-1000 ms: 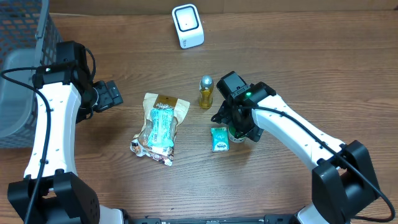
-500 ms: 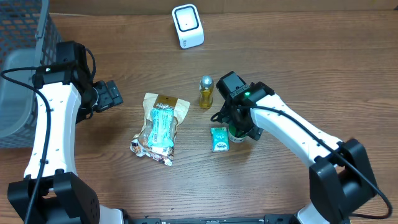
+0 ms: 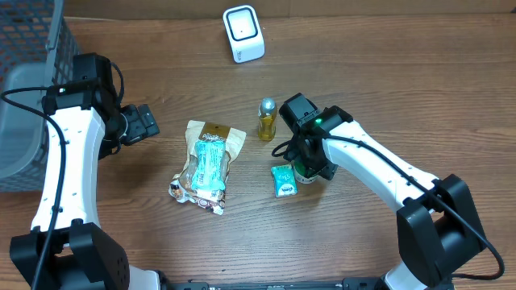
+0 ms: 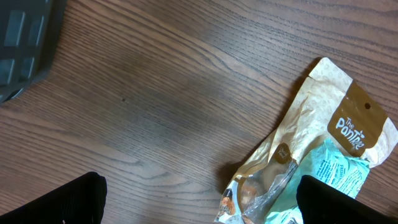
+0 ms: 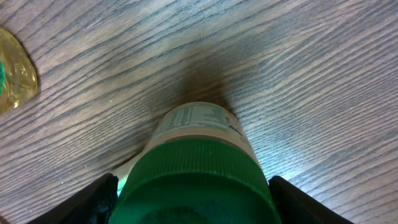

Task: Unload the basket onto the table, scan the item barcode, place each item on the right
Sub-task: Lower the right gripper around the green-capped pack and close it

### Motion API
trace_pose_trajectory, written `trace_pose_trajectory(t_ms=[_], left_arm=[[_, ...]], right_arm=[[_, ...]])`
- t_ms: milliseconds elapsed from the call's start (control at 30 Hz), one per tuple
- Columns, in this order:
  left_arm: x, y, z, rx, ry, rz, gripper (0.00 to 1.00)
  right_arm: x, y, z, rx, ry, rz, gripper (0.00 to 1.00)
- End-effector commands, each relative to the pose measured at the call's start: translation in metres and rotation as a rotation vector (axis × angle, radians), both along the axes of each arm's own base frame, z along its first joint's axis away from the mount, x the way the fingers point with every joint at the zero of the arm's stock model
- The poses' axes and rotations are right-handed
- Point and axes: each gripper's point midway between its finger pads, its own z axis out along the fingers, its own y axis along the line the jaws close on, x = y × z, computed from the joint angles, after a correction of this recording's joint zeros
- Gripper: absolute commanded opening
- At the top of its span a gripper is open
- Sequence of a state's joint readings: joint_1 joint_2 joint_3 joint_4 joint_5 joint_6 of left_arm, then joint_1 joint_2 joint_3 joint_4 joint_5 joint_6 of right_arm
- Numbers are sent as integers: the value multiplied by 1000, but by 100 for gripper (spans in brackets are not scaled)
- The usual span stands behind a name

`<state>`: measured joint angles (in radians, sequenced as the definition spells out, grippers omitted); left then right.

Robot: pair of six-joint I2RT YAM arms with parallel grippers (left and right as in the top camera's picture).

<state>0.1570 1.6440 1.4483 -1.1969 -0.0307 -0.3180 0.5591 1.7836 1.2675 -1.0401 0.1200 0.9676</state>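
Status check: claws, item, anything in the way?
Left claw open, empty, near snack bag. Right claw astride green-capped bottle, grip unconfirmed. Teal packet close beside it; gold bottle nearby. Scanner at far edge.

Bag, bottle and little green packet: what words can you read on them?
"The" above a word starting "Pan", its ending unclear: on the brown tag of the bag.
The teal pack lying on the bag has print too small to read.
The bottle has a label of tiny print, too small to read.
The packet is too blurred to read.
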Motion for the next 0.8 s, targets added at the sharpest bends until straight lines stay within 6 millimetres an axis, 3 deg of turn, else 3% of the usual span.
trace_pose_trajectory(t_ms=[0, 267, 767], left_arm=[[1, 0, 1, 3, -5, 0, 100], [1, 0, 2, 3, -5, 0, 100], [1, 0, 2, 3, -5, 0, 100]], right_arm=[[0, -2, -1, -14, -5, 2, 72], [5, 0, -1, -21, -18, 121, 63], [8, 2, -1, -71, -10, 561, 65]])
